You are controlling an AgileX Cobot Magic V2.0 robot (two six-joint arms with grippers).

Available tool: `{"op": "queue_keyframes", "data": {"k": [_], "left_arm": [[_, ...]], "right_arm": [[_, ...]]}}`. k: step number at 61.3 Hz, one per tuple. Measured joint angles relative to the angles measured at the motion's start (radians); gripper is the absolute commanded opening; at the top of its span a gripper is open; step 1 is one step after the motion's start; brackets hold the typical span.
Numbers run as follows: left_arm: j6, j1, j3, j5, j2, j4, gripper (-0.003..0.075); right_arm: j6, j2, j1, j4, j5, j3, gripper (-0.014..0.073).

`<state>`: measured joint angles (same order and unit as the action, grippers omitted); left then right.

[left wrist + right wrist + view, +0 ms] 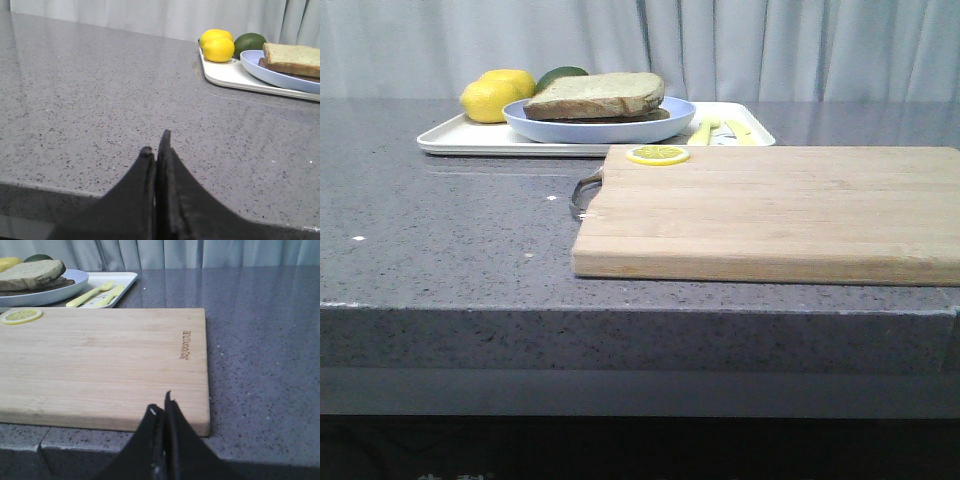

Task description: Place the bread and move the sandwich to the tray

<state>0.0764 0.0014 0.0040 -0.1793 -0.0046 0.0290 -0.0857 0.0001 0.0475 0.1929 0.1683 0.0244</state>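
The sandwich [598, 97], with the bread slice on top, sits on a pale blue plate [600, 128] that rests on the white tray [470, 138] at the back left. It also shows in the left wrist view [292, 60] and the right wrist view [31, 275]. No egg filling is visible from here. My left gripper [156, 145] is shut and empty, low over the bare counter near its front edge. My right gripper [161, 405] is shut and empty at the near edge of the wooden cutting board [100, 360]. Neither gripper shows in the front view.
Two lemons [495, 95] and a green fruit [563, 74] sit on the tray's left end; yellow fork and knife [95, 292] lie on its right end. A lemon slice [657, 155] lies on the cutting board's [770, 210] far left corner. Grey curtain behind.
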Motion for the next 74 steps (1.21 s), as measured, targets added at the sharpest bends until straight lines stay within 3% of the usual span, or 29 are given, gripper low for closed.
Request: {"op": "queue_keyframes", "data": {"k": [21,74], "left_arm": [[0.0,0.0,0.0,-0.002,0.0,0.0,-0.0019],[0.0,0.0,0.0,-0.002,0.0,0.0,-0.0019]], "right_arm": [[0.004,-0.01,-0.006,0.002,0.07,0.002,-0.0085],[0.004,-0.01,-0.006,0.002,0.077,0.002,-0.0085]]}}
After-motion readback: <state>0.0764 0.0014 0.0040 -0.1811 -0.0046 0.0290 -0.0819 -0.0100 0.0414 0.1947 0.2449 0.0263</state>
